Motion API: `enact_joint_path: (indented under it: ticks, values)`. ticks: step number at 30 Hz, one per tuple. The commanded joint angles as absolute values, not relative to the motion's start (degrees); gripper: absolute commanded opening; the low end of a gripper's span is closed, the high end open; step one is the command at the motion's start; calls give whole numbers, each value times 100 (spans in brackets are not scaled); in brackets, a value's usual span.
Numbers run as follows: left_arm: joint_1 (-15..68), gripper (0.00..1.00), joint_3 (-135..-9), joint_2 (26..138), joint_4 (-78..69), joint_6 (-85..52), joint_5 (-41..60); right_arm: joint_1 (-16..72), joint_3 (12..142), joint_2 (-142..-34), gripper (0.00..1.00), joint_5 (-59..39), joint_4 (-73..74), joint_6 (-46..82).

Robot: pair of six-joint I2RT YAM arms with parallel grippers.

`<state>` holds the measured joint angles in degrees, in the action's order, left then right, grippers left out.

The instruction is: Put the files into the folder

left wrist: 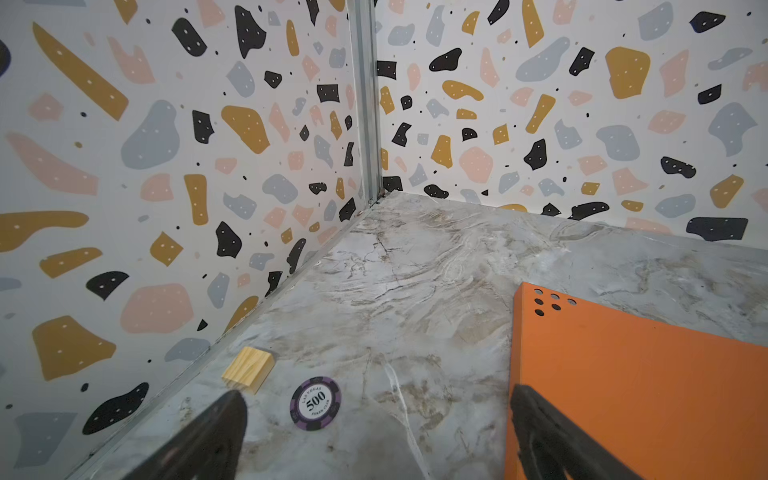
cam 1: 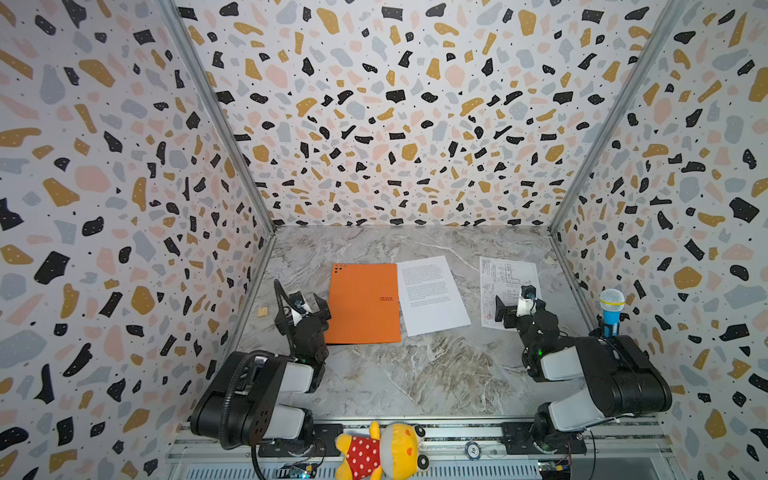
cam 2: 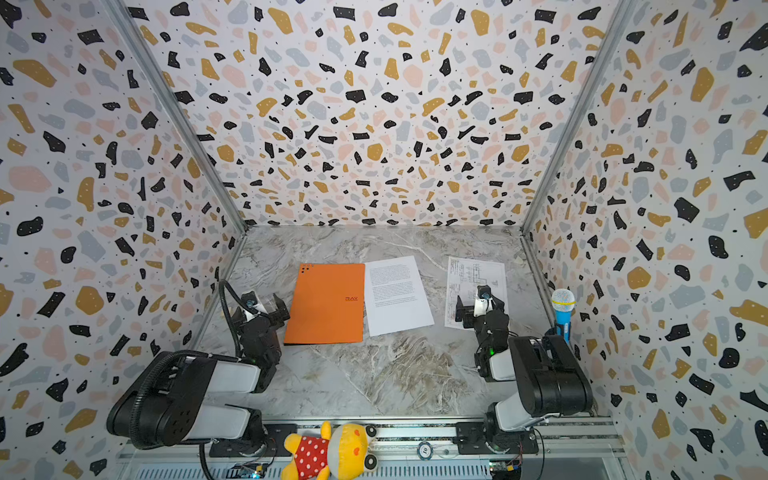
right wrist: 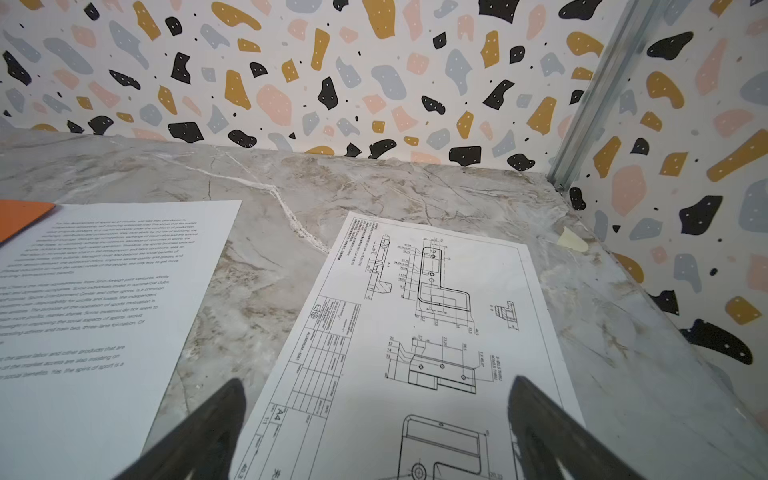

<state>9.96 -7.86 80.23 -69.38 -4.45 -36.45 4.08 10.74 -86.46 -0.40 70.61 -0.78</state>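
Note:
The orange folder (cam 1: 363,303) (cam 2: 328,303) lies closed and flat on the marble table, with its logo facing up. To its right, overlapping its edge slightly, lies the printed-text file (cam 1: 432,295) (right wrist: 95,311). Further right, by itself, is the file with line drawings (cam 1: 505,278) (right wrist: 415,332). My left gripper (cam 1: 309,303) (left wrist: 378,395) hovers open just left of the folder's (left wrist: 623,395) left edge, holding nothing. Over the near part of the drawing sheet, my right gripper (cam 1: 513,301) (right wrist: 377,382) is open and empty.
A small wooden block (left wrist: 248,369) (cam 1: 262,311) and a purple poker chip (left wrist: 316,403) lie by the left wall near my left gripper. A toy microphone (cam 1: 611,311) stands at the right wall. On the front rail lies a plush doll (cam 1: 382,451).

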Motion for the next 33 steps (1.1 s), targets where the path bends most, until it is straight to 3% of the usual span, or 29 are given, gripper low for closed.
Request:
enact_joint_path:
  ticks: [1, 33]
  values:
    - [973, 100, -791, 7982, -7172, -396, -3656, 396, 1230, -8545, 99, -26, 7027, -115]
    - [967, 99, -793, 7948, -7158, -423, -3738, 360, 1224, -8537, 99, -105, 7015, -108]
